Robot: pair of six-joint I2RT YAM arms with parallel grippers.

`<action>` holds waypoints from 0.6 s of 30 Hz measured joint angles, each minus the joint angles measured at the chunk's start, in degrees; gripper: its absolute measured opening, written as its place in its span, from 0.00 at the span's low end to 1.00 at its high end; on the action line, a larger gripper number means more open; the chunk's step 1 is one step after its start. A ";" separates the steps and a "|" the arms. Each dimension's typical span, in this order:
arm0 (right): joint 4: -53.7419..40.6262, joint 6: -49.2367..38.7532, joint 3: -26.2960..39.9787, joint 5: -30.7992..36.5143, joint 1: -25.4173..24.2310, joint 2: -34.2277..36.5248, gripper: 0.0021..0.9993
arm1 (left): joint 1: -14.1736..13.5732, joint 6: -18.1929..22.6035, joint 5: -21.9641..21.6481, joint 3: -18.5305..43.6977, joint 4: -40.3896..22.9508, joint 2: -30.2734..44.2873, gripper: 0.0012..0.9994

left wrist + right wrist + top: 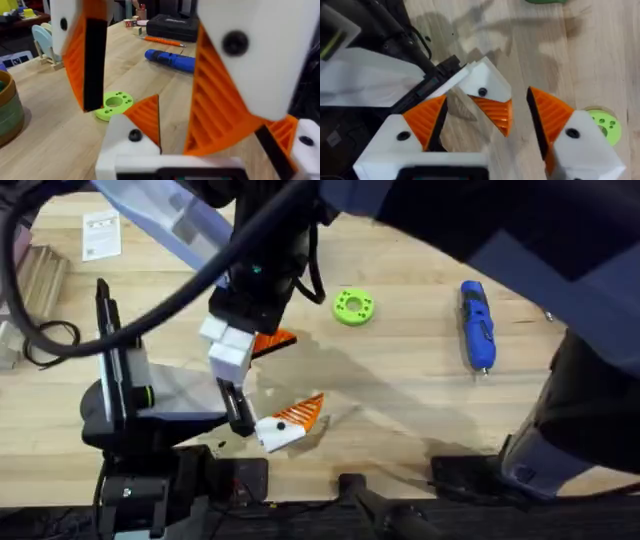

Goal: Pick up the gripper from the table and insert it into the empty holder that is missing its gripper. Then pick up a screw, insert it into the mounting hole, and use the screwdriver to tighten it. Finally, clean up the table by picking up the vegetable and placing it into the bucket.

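Observation:
My left gripper [290,420] lies low near the front edge, open, with white mounts and orange ribbed pads. My right gripper [245,350] hangs just above it, also open. In the right wrist view the right gripper [490,135] straddles one white-and-orange finger [487,97] of the left arm. In the left wrist view the right arm's big orange fingers [225,95] come down between the left gripper's [215,150] own tips. I cannot tell the small gripper block or the empty holder apart from these pads. The blue screwdriver [477,325] [170,59] lies at the right. The bucket [7,110] sits at the edge. The screw is out of view.
A green disc [353,307] [114,104] [604,125] lies between the grippers and the screwdriver. A black case [175,26] and a slim orange tool [162,41] sit farther back. A paper card [100,235], wooden pieces [40,275] and black cables [50,340] are at the left.

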 joint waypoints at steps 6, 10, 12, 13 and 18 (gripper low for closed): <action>-0.07 0.86 0.00 0.07 -0.12 0.00 0.96 | 0.00 0.00 0.00 0.00 0.00 -0.02 0.99; -0.02 2.49 0.00 0.00 -1.00 0.00 0.96 | 0.00 0.02 0.02 0.00 0.00 0.00 0.99; 0.04 3.60 0.00 -0.07 -1.89 -0.01 0.96 | 0.00 0.02 0.02 0.00 0.01 0.00 0.99; 0.02 4.21 0.00 -0.07 -2.50 -0.07 0.96 | 0.00 0.02 0.04 0.00 0.00 0.00 0.99; 0.07 6.22 0.00 -0.07 -6.20 -0.92 0.96 | 0.00 0.02 0.04 0.00 0.01 -0.02 0.99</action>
